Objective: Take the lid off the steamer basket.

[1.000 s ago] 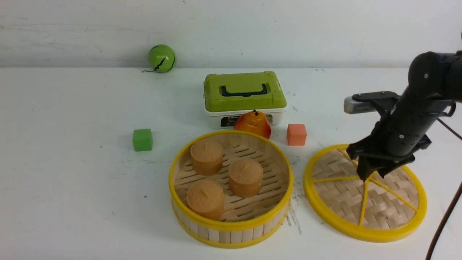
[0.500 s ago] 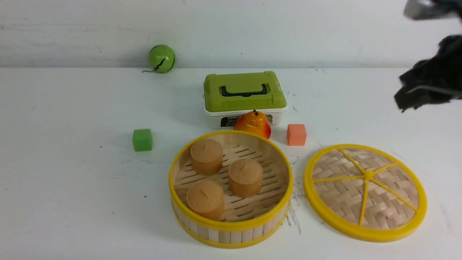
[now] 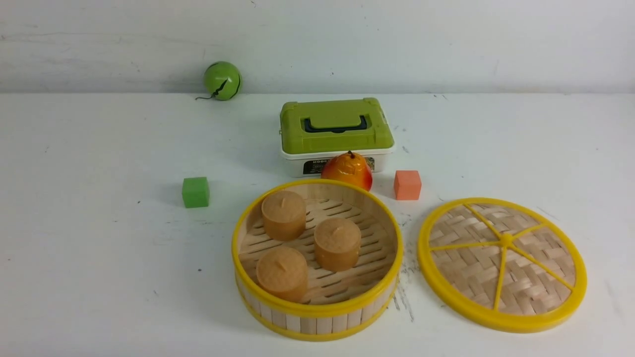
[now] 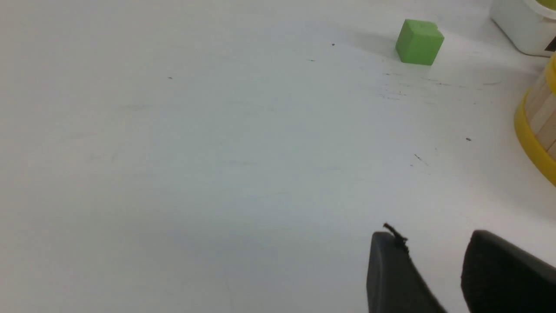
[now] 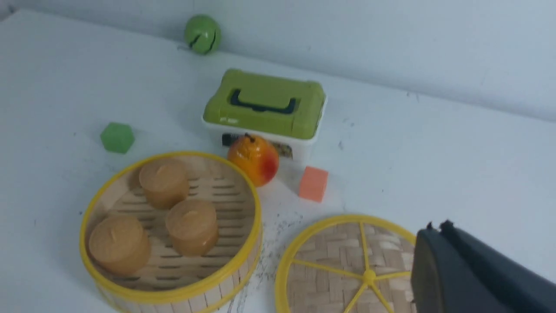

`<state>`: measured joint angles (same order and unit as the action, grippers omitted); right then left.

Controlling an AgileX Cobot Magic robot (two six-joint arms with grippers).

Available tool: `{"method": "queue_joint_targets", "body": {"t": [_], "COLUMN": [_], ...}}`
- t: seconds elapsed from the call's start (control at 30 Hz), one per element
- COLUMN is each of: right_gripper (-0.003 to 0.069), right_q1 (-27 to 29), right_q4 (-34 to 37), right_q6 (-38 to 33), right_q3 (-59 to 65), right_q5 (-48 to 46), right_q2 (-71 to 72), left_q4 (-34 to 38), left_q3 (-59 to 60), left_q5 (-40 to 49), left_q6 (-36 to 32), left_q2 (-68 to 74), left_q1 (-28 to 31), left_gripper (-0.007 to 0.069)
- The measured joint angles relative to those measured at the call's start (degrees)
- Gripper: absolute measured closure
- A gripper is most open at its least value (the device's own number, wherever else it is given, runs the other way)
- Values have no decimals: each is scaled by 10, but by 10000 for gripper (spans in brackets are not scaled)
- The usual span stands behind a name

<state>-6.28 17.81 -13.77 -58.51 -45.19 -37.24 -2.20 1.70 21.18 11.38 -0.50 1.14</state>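
The lid (image 3: 502,265), a woven bamboo disc with a yellow rim and spokes, lies flat on the table to the right of the steamer basket (image 3: 317,310). The basket stands uncovered with three brown cakes (image 3: 337,244) on its slatted floor. Neither arm shows in the front view. In the right wrist view my right gripper (image 5: 436,227) is shut and empty, raised above the lid (image 5: 334,278) and apart from it. In the left wrist view my left gripper (image 4: 430,239) stands open over bare table, left of the basket's wall (image 4: 536,130).
Behind the basket are a white box with a green lid (image 3: 336,134), an orange pear-like fruit (image 3: 348,171) and an orange cube (image 3: 407,185). A green cube (image 3: 195,192) sits to the basket's left. A green ball (image 3: 222,80) rests by the back wall.
My right gripper let go of the lid's centre knob, rose up and to the right out of the front view, and closed. The lid stayed flat on the table.
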Motion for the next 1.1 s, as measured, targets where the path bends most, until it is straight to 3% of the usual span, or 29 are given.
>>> {"method": "queue_joint_targets", "body": {"t": [0.47,0.8,0.97,1.1], "right_gripper": [676,675,681,681], "right_q1": [0,0,0,0], "right_q4": [0,-1,-16,-69], "right_q6": [0,0,0,7], "right_q3": [118,127,166,256], "right_q5": [42,49,127,233], "right_q2": [40,40,59,124], "left_q4": [0,0,0,0], "left_q3": [0,0,0,0], "left_q5": [0,0,0,0], "left_q6": [0,0,0,0], "left_q2": [0,0,0,0], "left_q1": [0,0,0,0], "left_gripper": [385,385,385,385]}}
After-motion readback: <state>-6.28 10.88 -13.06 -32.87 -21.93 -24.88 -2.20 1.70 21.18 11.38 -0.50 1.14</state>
